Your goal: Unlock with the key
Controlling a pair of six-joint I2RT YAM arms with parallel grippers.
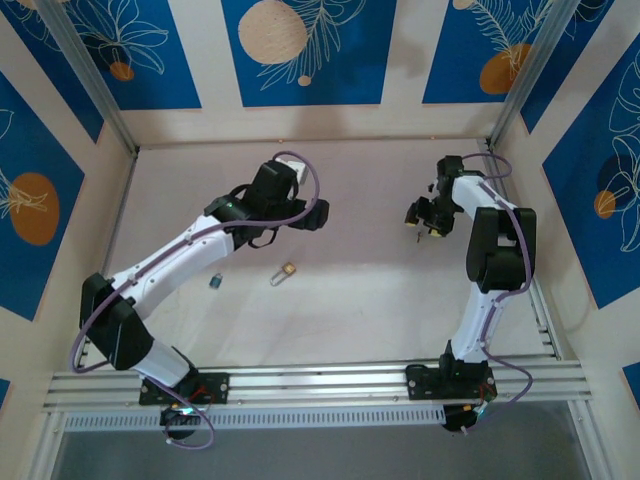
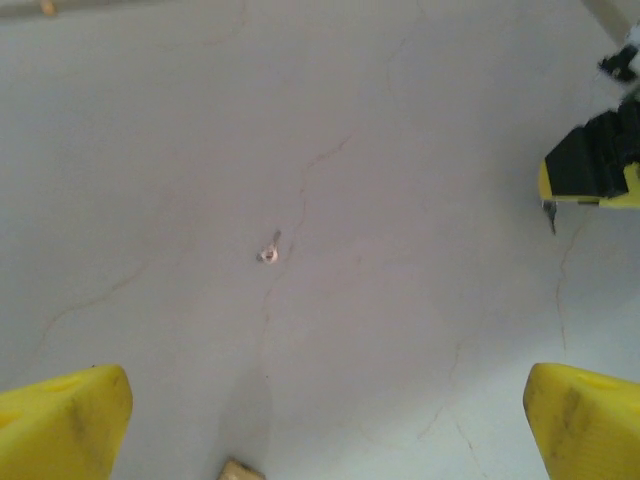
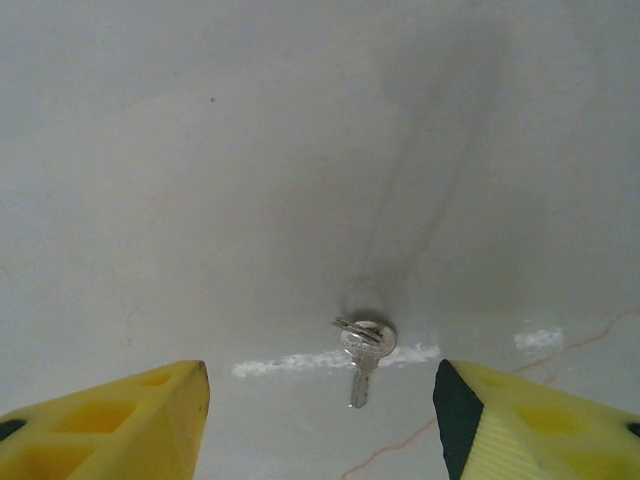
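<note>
We see the table [image 1: 360, 300] with both arms reaching over it. The left gripper [image 2: 325, 392] spreads its yellow fingers wide and holds nothing; the right gripper [image 3: 320, 372] stands with its fingers apart, also empty. The padlock [image 1: 286, 272] lies near the table's middle, nearer the bases than the left gripper. A small blue-green padlock [image 1: 215, 283] lies left of the brass one, apart from it and from both grippers. A silver key [image 3: 361, 352] lies flat just ahead of the right fingers, untouched.
</note>
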